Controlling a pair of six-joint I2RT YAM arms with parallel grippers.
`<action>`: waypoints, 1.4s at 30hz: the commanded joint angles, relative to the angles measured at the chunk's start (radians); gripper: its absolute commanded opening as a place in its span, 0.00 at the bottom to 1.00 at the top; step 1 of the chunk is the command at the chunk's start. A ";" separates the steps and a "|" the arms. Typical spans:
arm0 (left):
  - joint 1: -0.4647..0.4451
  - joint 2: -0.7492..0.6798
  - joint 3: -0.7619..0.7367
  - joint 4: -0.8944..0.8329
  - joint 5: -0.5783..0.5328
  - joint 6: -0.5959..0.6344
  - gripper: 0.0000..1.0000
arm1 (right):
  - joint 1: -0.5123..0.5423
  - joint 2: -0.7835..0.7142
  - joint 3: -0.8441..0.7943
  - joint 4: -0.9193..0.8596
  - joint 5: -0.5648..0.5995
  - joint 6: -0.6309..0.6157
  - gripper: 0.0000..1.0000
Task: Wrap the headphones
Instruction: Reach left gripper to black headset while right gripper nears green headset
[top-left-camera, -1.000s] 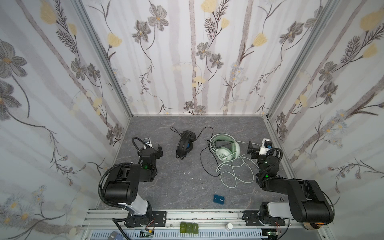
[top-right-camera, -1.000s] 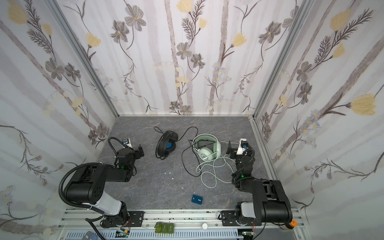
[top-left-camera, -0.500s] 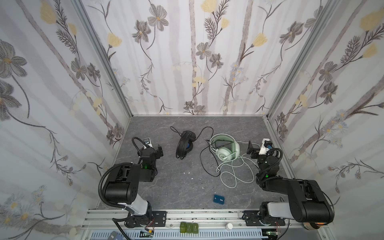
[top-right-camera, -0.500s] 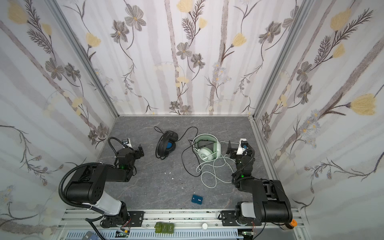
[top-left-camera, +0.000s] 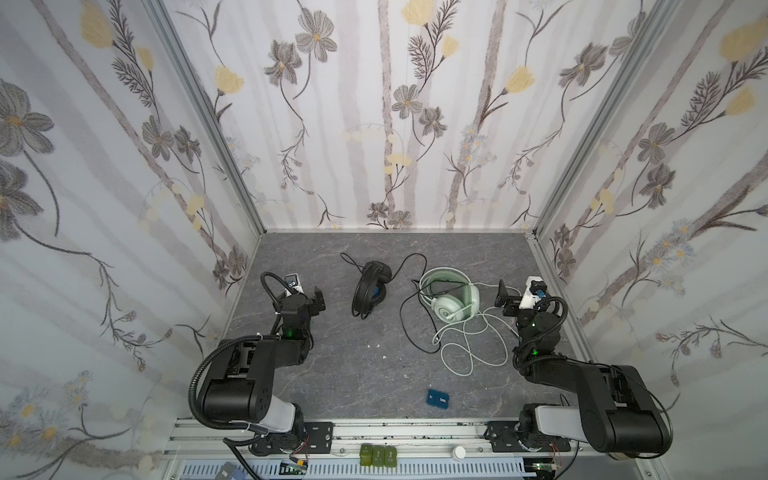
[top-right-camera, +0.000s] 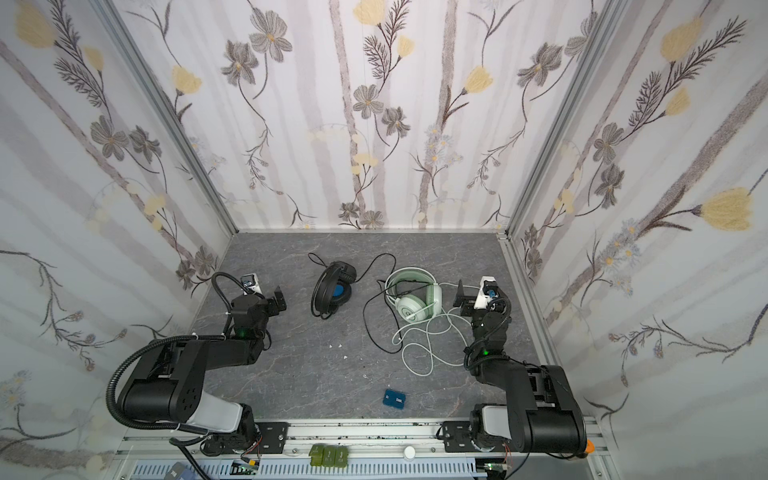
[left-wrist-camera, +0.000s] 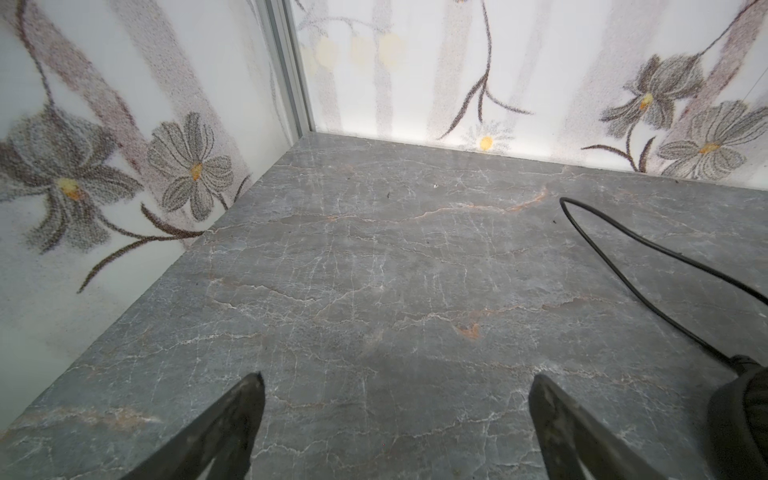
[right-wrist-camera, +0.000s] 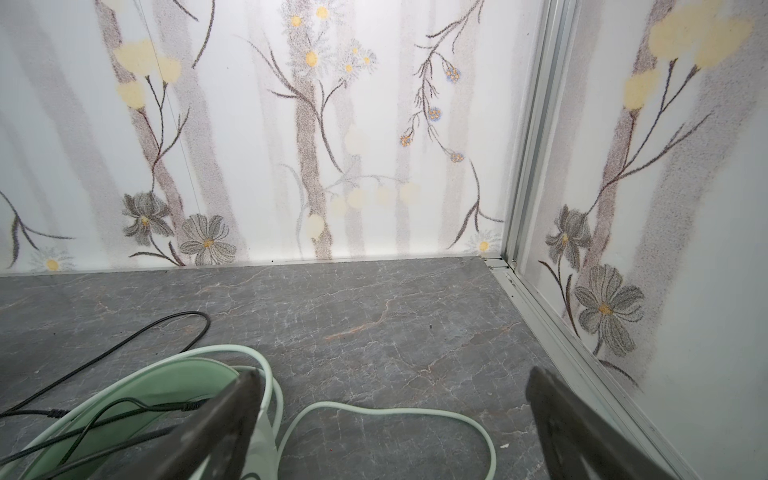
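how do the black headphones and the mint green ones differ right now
Colour: the black headphones show a blue inner pad; the mint-green headphones are pale all over.
Cable: the black headphones' black cable trails wide and crosses the mint-green headphones' band; the mint-green headphones' pale cable lies in loose loops beside them.
Shared: both rest on the table, cables unwrapped, neither held.

The black headset (top-left-camera: 371, 286) is marked by a blue inner pad, and the mint-green headset (top-left-camera: 453, 301) is matched by a pale green cable (right-wrist-camera: 395, 411). The tabletop (top-left-camera: 332, 374) is patterned as dark grey marble with white and rust veins, a small box (top-left-camera: 437, 399) on it is coloured blue, and the walls (top-left-camera: 353, 104) are printed white with grey and yellow flowers.
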 joint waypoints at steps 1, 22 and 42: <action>0.003 -0.060 0.029 -0.141 -0.011 -0.007 1.00 | 0.001 -0.031 0.036 -0.069 0.012 0.009 1.00; -0.013 -0.521 0.352 -1.136 0.197 -0.270 1.00 | 0.157 -0.431 0.145 -0.584 0.111 0.101 1.00; -0.222 -0.384 0.614 -1.526 0.258 -0.512 1.00 | 0.381 -0.335 0.484 -1.139 0.256 0.470 1.00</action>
